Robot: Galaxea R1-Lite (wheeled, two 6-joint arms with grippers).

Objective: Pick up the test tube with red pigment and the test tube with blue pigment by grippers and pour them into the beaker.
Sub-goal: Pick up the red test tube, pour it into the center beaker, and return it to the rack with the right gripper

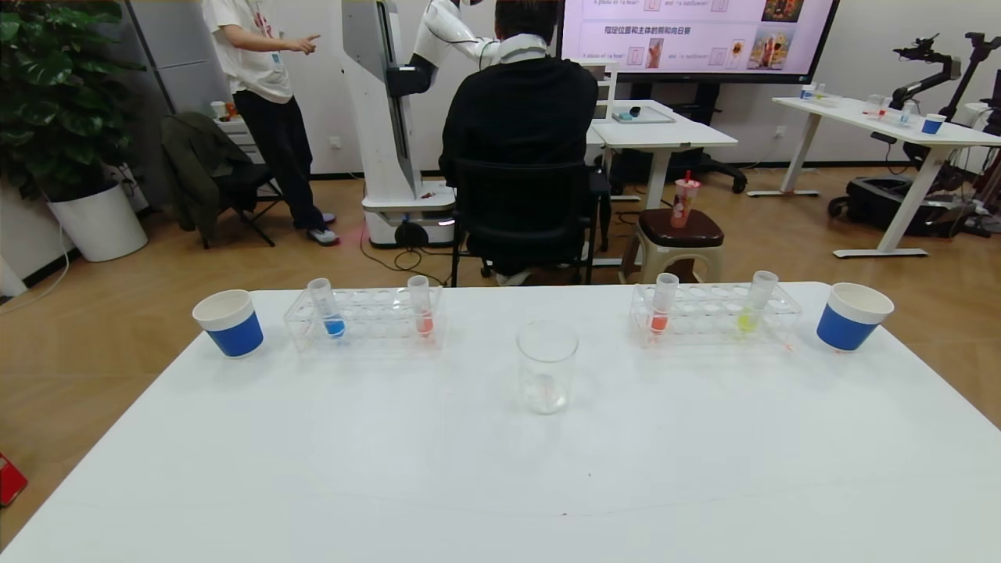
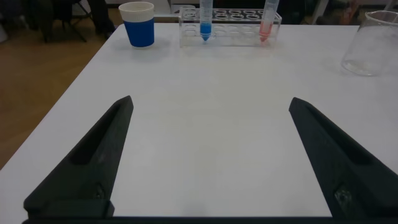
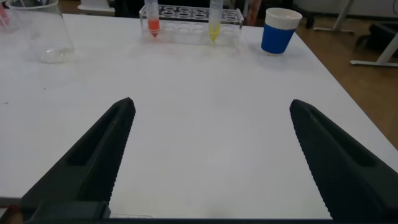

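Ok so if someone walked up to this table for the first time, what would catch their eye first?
Probably the coloured liquids: the test tube with blue pigment and a red one stand in the left rack, with another red tube and a yellow-green tube in the right rack. The empty beaker sits centre between them, and a blue paper cup flanks each rack. Both grippers' jaws hang open above the near table.

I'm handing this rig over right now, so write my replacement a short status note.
Left gripper and right gripper: both open, empty, low over the near table.
Blue test tube and a red test tube stand in the left rack; another red test tube stands in the right rack.
Beaker at centre, no pigment in it.
Done: nothing. Left: both picks and pours.
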